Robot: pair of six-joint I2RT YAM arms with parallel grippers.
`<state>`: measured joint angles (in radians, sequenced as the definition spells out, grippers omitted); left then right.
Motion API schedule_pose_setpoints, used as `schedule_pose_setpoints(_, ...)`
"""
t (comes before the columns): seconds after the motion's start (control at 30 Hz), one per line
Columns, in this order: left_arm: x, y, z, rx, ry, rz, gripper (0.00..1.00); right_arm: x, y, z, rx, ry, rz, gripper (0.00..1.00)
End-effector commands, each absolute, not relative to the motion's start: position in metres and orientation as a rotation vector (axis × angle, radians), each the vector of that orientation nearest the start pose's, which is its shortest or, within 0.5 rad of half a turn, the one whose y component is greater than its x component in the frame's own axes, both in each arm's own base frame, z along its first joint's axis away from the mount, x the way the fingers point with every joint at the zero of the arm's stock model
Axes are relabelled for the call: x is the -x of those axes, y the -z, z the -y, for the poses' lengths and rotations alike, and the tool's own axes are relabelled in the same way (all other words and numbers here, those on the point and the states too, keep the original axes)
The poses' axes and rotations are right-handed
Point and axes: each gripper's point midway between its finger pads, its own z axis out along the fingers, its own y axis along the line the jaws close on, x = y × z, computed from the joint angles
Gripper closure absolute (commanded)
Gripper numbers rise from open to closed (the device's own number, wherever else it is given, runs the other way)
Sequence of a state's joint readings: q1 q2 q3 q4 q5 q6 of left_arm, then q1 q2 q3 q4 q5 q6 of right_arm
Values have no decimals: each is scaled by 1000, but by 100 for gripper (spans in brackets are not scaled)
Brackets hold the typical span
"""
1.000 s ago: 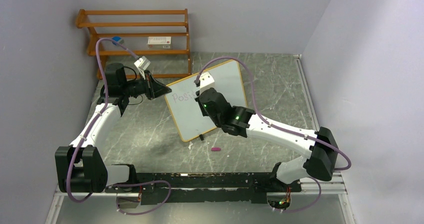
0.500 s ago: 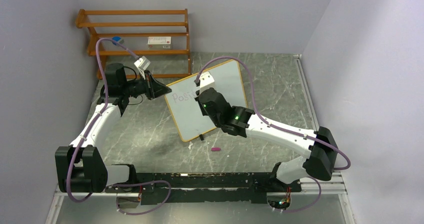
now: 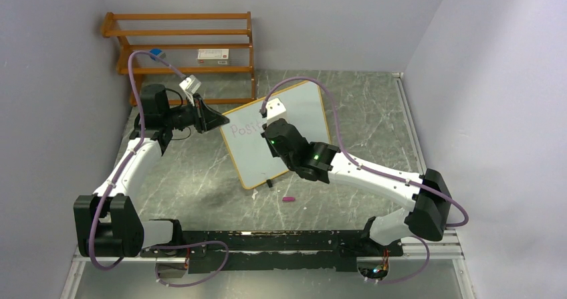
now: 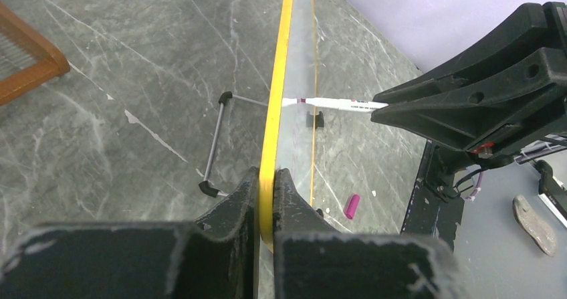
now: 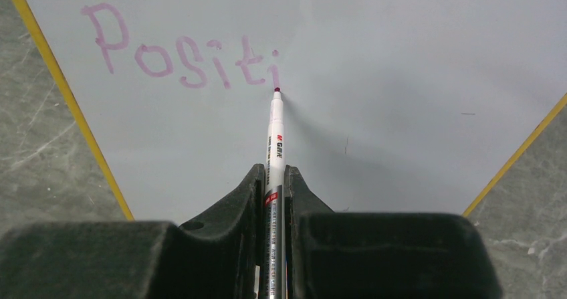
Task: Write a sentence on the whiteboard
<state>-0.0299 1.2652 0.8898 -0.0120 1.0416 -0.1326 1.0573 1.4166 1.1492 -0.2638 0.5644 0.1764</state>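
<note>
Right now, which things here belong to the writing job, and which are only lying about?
Job: whiteboard, clamped at its edge by the left gripper; marker in the right gripper, tip on the board; writing "Positi".
Lying about: small purple piece, perhaps a cap; wooden rack; box on it.

rectangular white whiteboard (image 5: pixel 401 78): smooth, faint sheen, thin yellowish frame | grey marble-patterned table (image 3: pixel 194 178): matt, veined | orange-brown slatted rack (image 3: pixel 180 16): varnished wood | white marker pen (image 5: pixel 275 135): glossy plastic | left gripper (image 4: pixel 267 176): matt black plastic, scuffed
</note>
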Motion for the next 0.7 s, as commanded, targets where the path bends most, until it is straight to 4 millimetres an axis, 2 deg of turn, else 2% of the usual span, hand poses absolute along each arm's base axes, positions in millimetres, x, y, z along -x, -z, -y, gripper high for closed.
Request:
schedule_pose_setpoints(0.0,-320,-225,164,-642,1055,-1817,95,-277,-213,-309,552,-177,-1970,100)
schedule_pose_setpoints(0.1,-321,-225,163,-641,1053,-1818,95,-277,-218,-309,538,-186,-1957,100)
schedule_pose_setpoints(0.4,-321,-226,163,-641,1051,-1817,95,-275,-249,-303,477,-273,-1841,100)
schedule_pose_setpoints(0.67,-321,-225,163,-641,1052,-1819,95,-280,-243,-295,448,-248,-1851,100)
